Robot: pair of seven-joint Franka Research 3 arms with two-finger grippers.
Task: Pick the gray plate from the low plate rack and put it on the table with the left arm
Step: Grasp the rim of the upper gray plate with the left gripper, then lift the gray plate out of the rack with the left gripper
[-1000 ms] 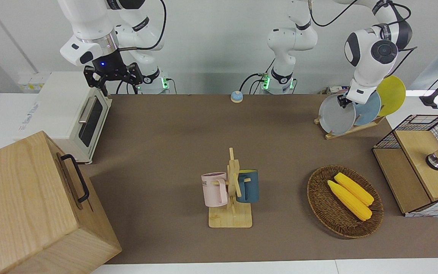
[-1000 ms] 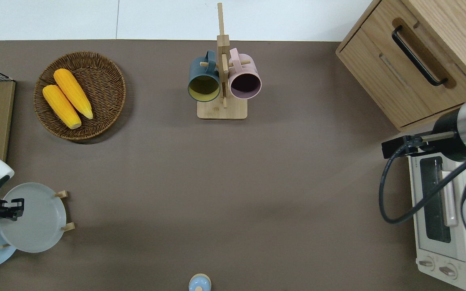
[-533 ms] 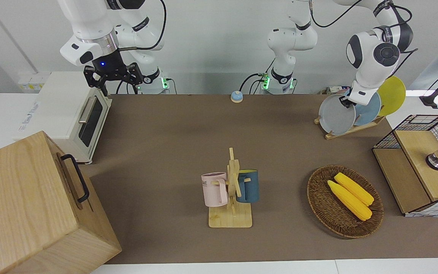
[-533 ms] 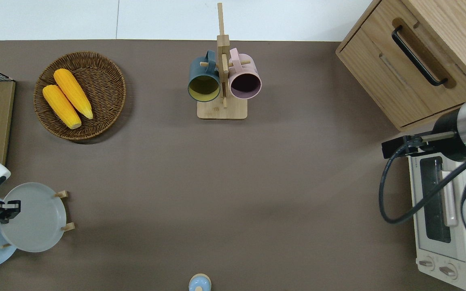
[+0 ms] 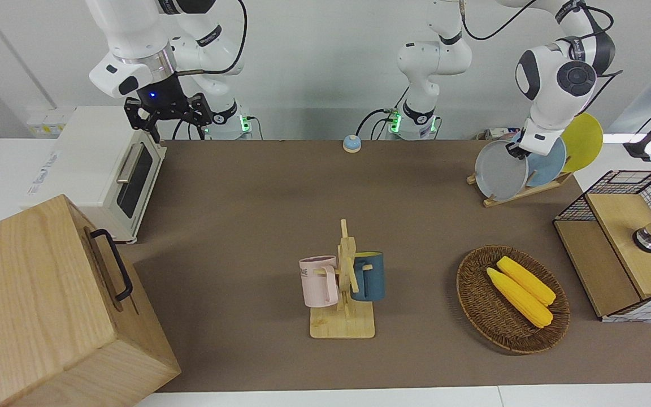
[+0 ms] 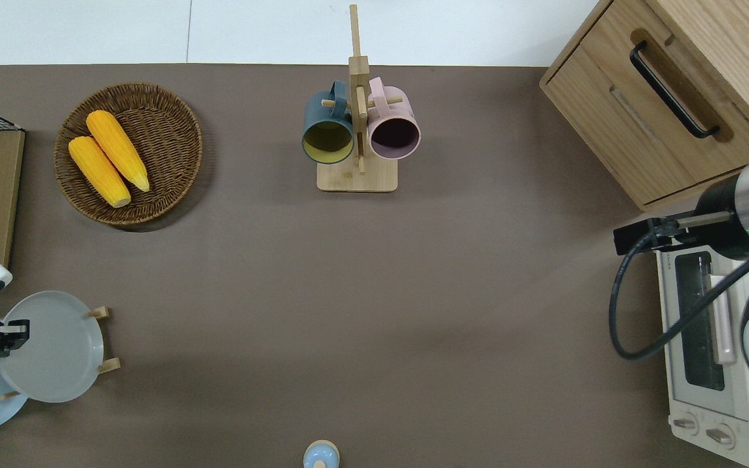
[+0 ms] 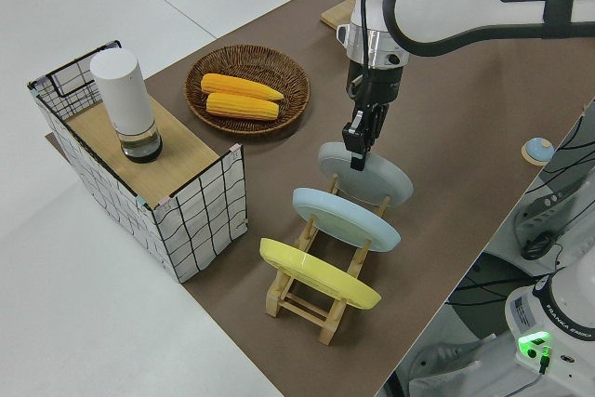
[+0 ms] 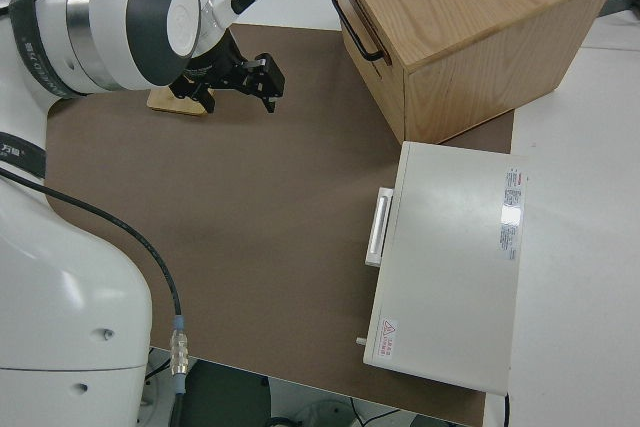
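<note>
The gray plate (image 5: pixel 499 170) leans in the slot of the low plate rack (image 5: pixel 520 194) that is closest to the table's middle, at the left arm's end of the table (image 5: pixel 257 198). My left gripper (image 5: pixel 513 150) is shut on the plate's upper rim. The grip shows in the left side view, where the gripper (image 7: pixel 356 146) pinches the plate (image 7: pixel 372 174) above the rack's pegs (image 7: pixel 316 299). From overhead the gripper (image 6: pixel 7 330) is at the rim of the plate (image 6: pixel 52 348). My right gripper (image 5: pixel 167 113) is parked and open.
A light blue plate (image 5: pixel 548 161) and a yellow plate (image 5: pixel 584 140) stand in the same rack. A wicker basket with corn (image 5: pixel 512 298), a wire crate (image 5: pixel 619 243), a mug stand (image 5: pixel 343 282), a toaster oven (image 5: pixel 108 169), a wooden drawer box (image 5: pixel 48 305) and a small bell (image 5: pixel 351 143) are on the table.
The left gripper has moved slightly toward the left arm's end of the table while holding the gray plate's rim, and the plate has shifted a little with it. The right arm has not moved.
</note>
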